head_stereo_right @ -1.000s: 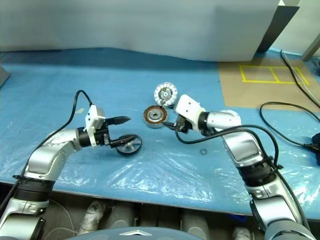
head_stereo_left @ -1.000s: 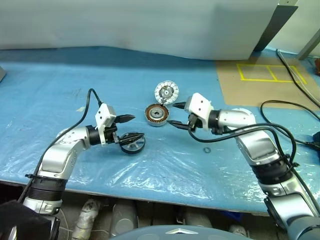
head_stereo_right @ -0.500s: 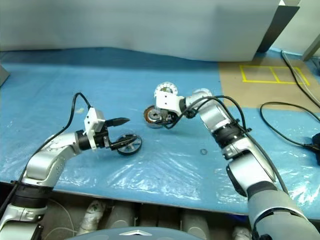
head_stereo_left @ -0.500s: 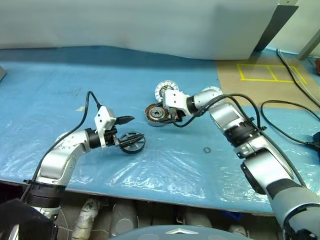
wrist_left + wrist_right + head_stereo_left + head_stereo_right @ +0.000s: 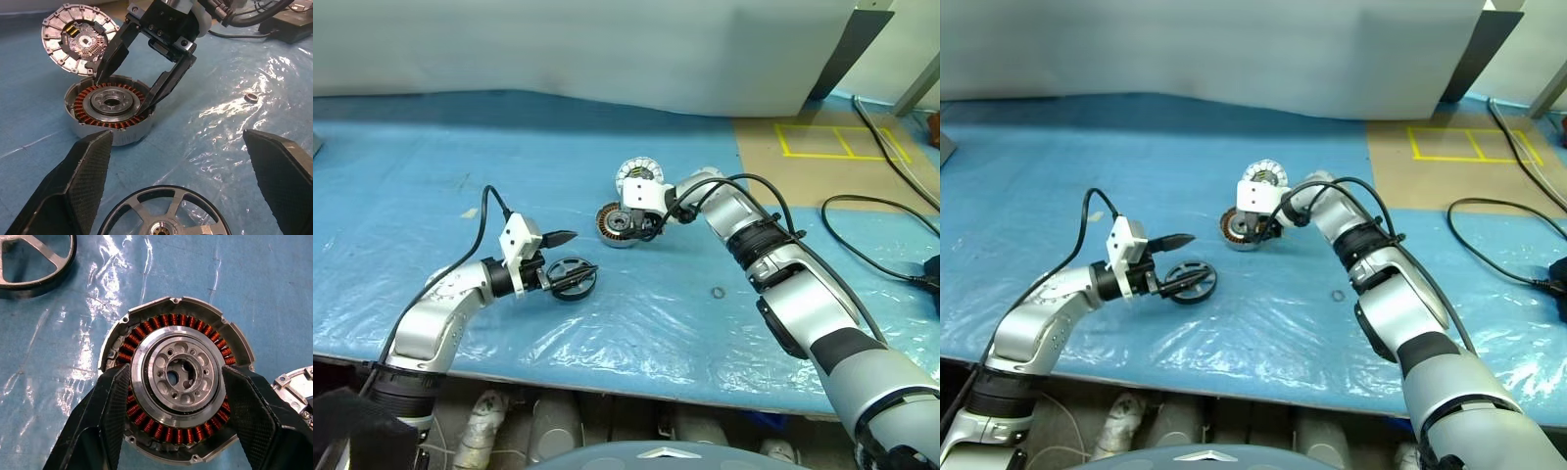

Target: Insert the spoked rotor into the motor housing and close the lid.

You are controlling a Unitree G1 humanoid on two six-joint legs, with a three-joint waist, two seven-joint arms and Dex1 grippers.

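Right gripper [image 5: 131, 83] now over motor housing [image 5: 177, 382], apparently touching

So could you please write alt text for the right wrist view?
The right gripper, jaws spread, straddles the motor housing, a round casing ringed with copper windings, on blue plastic sheeting. The spoked rotor lies beyond, and the open lid sits at the housing's edge.

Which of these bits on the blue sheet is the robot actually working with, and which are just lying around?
In use:
spoked rotor
motor housing
lid, standing open

Lying about:
small metal ring
black cables
yellow tape marking
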